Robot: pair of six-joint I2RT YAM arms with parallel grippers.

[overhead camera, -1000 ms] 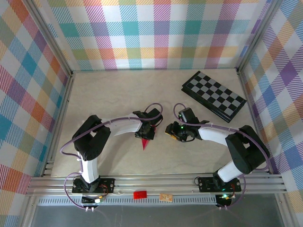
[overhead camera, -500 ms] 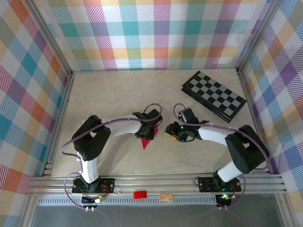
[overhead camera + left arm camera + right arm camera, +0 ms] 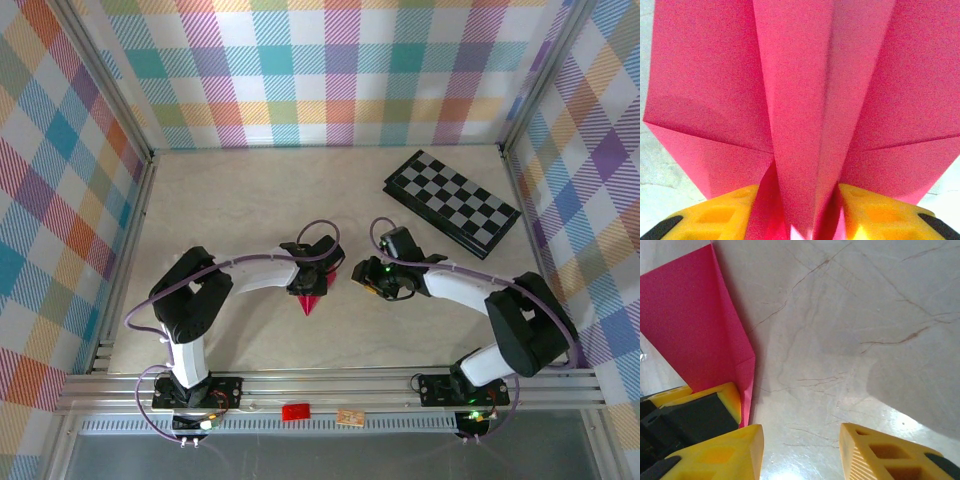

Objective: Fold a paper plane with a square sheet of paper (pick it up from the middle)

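Left wrist view, your left gripper [image 3: 799, 205] straddles the centre keel of the paper plane [image 3: 805, 100], clamped or loose you cannot tell, plane rests on the table [image 3: 230, 210] between the arms, tip toward their bases, your right gripper [image 3: 800, 440] spread over bare tabletop beside it.

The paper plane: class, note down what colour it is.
The paper plane is plain magenta-pink, seen best in the left wrist view.

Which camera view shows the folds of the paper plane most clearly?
Left wrist: the paper plane is close, its centre crease and wing folds plain. Top external shows its pointed tip; right wrist shows one wing edge.
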